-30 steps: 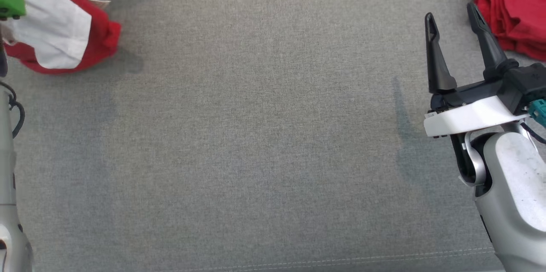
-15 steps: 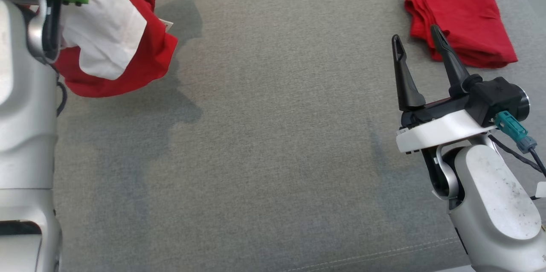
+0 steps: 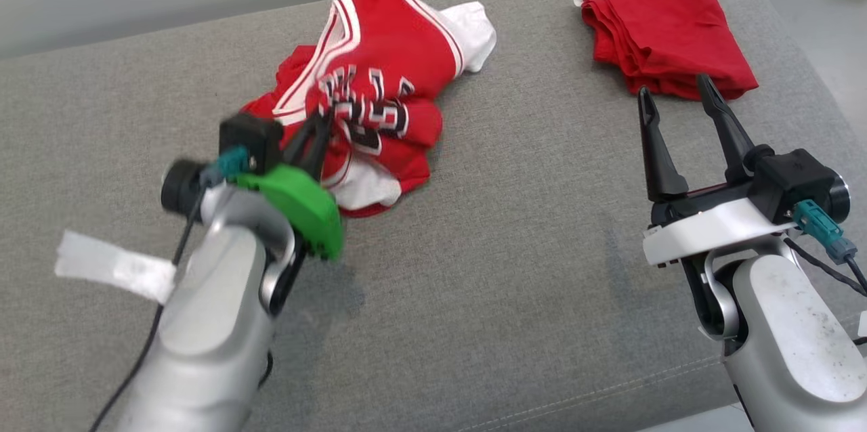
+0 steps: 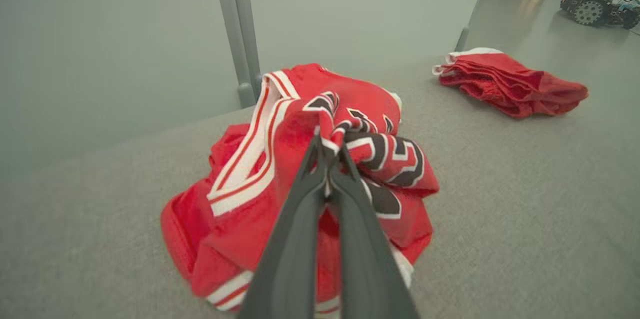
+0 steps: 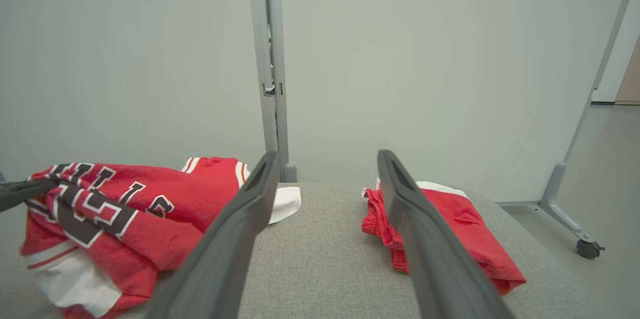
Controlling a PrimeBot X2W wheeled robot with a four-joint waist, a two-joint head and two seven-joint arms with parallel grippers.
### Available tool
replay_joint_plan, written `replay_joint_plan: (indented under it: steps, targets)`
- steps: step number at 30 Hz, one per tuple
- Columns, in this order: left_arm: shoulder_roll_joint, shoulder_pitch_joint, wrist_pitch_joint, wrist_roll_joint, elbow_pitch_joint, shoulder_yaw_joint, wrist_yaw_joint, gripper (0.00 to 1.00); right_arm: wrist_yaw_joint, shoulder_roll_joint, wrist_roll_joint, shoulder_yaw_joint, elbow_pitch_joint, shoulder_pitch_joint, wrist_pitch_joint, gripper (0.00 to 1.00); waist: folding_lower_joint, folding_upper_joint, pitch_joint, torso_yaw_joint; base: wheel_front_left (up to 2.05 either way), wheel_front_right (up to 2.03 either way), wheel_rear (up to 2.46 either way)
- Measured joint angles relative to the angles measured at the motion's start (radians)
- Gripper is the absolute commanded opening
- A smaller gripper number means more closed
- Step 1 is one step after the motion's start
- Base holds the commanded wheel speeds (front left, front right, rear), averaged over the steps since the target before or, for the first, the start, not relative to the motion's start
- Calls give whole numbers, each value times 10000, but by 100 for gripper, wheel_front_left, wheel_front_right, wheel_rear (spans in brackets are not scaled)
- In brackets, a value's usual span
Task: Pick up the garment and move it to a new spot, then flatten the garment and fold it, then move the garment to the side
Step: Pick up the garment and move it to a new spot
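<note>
The garment [image 3: 379, 80] is a red jersey with white trim and black lettering, lying crumpled on the grey cushion [image 3: 508, 269] left of centre. My left gripper [image 3: 324, 122] is shut on a raised fold of its lettered front. In the left wrist view the fingertips [image 4: 327, 146] pinch that fold, and the rest of the garment [image 4: 235, 219] sags in a heap below. My right gripper [image 3: 672, 88] hovers open and holds nothing at the right, well apart from the jersey. In the right wrist view, the right gripper [image 5: 327, 155] has the garment [image 5: 150, 199] at its left.
A second red garment [image 3: 667, 32], folded with a white edge, lies at the far right, just beyond my right fingertips. A partition wall and post [image 5: 272, 69] stand behind the cushion. Bare floor with a wheeled machine [image 4: 595, 4] lies far right.
The head camera has shifted. My left gripper brought the jersey in from the far left, and it now rests bunched on the cushion, still gripped. The right gripper stayed open.
</note>
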Motion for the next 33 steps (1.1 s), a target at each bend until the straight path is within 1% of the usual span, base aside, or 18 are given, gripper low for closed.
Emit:
replay_joint_plan:
  steps: [3, 6, 11, 16, 20, 27, 29, 32, 33]
  targets:
    - [148, 1182, -138, -278, 265, -217, 0, 0, -90, -44, 0, -96, 27, 160, -2, 100, 0, 0, -40, 45, 0, 0, 0]
    - [169, 1631, -236, -435, 267, -420, -2, 0, -92, -94, 0, -142, 56, 299, -2, 100, 0, 0, -77, 96, 0, 0, 0]
    - [192, 2169, -675, -717, -123, -909, -15, 0, -86, -90, 2, -123, 105, 394, -2, 100, 0, 0, -242, 266, 0, 0, 0]
    - [228, 2518, -803, -995, -702, -1298, -17, 0, -81, -40, 2, -6, 98, 405, -13, 100, 0, 0, -389, 328, 0, 0, 0]
    - [236, 2869, -838, -1020, -742, -1392, -10, 0, -81, -48, 4, -27, 90, 532, -46, 100, 0, 0, -418, 341, 0, 0, 0]
    - [297, 3744, -849, -1016, -462, -1062, 476, 0, -82, -48, 88, -84, 79, 625, -46, 100, 0, 0, -427, 383, 0, 0, 0]
    - [307, 3924, -849, -1053, -370, -1047, 514, 0, -82, -46, 88, -88, 79, 664, -46, 100, 0, 0, -425, 411, 0, 0, 0]
    - [305, 4123, -849, -1087, -215, -997, 686, 0, -81, -38, 88, -79, 81, 759, -46, 100, 0, 0, -421, 455, 0, 0, 0]
    - [307, 4150, -849, -1116, -163, -961, 709, 11, -81, -36, 88, -77, 79, 763, -46, 100, 0, 0, -421, 470, 0, 0, 0]
